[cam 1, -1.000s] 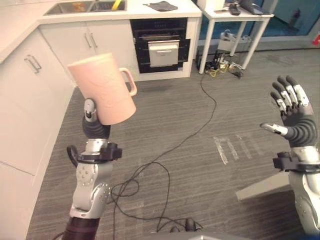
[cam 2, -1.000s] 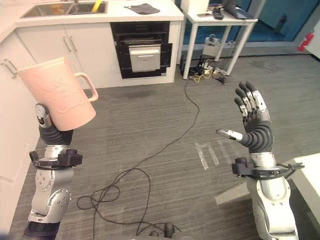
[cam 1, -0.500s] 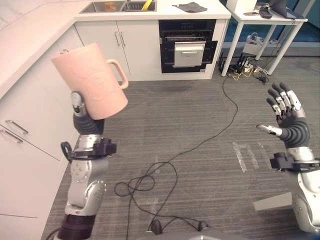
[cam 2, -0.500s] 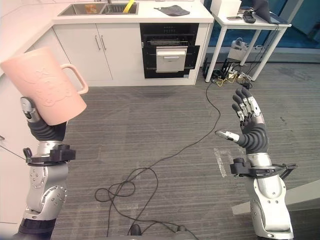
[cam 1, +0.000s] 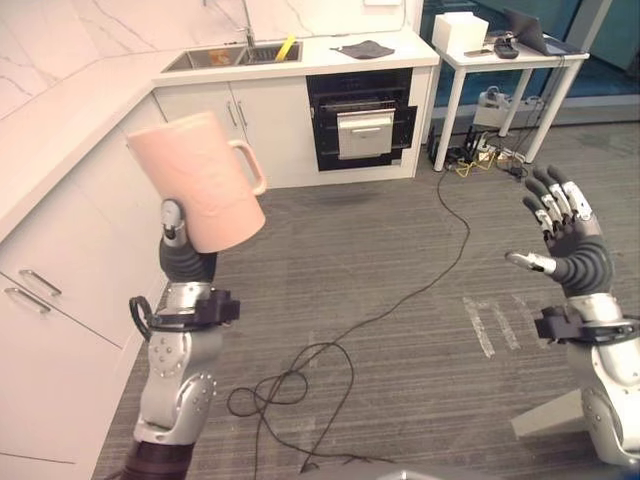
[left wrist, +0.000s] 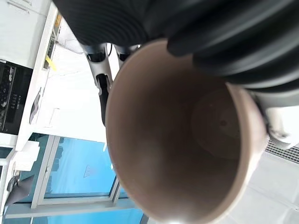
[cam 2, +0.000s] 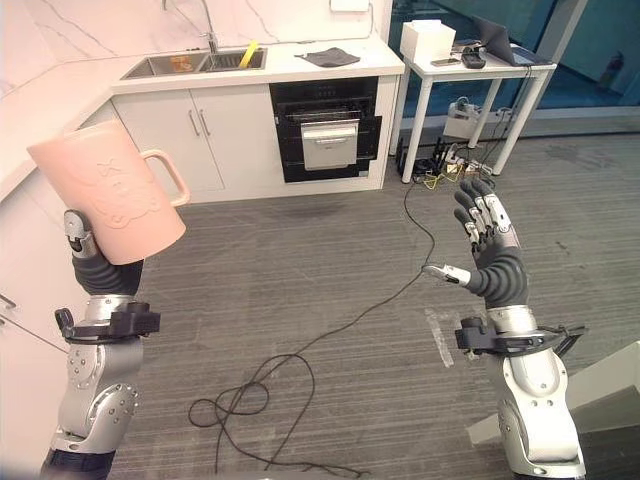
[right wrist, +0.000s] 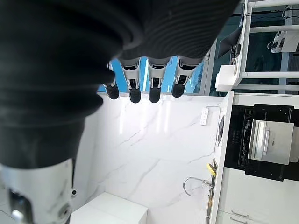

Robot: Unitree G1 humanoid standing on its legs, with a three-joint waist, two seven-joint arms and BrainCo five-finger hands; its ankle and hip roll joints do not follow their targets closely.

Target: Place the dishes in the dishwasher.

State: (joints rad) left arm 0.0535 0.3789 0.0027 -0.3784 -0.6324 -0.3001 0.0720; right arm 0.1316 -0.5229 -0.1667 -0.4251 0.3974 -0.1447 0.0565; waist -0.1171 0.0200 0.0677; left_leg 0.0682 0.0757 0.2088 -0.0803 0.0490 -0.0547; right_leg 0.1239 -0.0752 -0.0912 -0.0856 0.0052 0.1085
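While raised: left hand (cam 1: pixel 178 247) fingers clenched round pink mug (cam 1: pixel 200 180) (tilted), right hand (cam 2: pixel 490 262) fingers splayed, empty.

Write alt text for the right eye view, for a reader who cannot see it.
The robot's left hand holds a large pink mug raised and tilted, its handle toward the kitchen. Its right hand is raised, open and holding nothing. Behind, across a grey floor, are white cabinets and a black built-in appliance.

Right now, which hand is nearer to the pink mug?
Left. The left hand holds the pink mug raised; the right hand is open, far across, empty.
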